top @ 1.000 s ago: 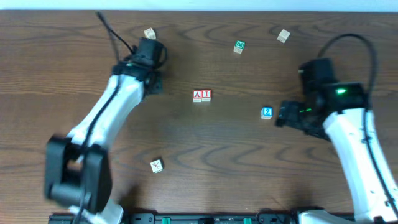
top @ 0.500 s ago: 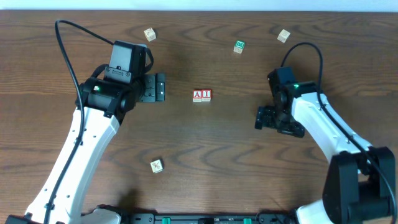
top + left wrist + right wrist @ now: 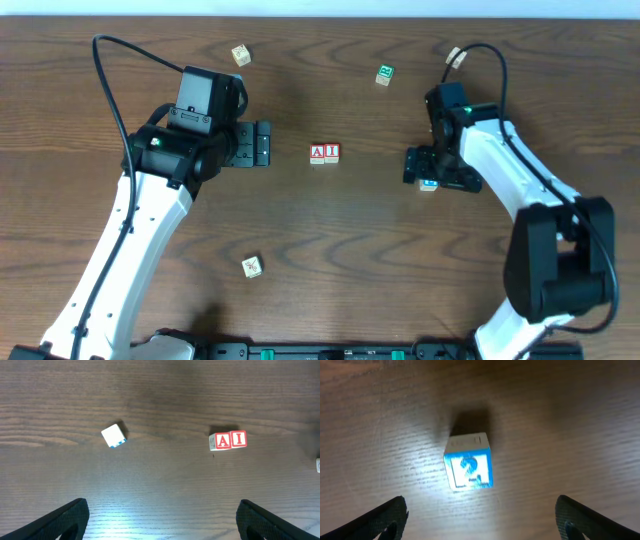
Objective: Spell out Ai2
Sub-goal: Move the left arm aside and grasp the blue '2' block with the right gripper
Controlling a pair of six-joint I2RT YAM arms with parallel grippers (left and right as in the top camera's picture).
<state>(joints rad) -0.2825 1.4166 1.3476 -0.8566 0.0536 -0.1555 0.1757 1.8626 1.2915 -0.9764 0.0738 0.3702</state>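
2 block (image 3: 468, 467) | bare table (image 3: 580, 430) all round | A-I pair (image 3: 325, 153) well apart

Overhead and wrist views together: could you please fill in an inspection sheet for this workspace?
Surface: dark wood table, no spills seen.
Job's things: A block and I block touching, reading AI; 2 block apart to their right.
Clutter: green block, two tan blocks, pale block.
Grippers: left gripper open, empty; right gripper open over the 2 block, fingers not touching it.
Cables: left cable loops free; right cable crosses a tan block.
Surroundings: pale strip on far side, black rail at front.
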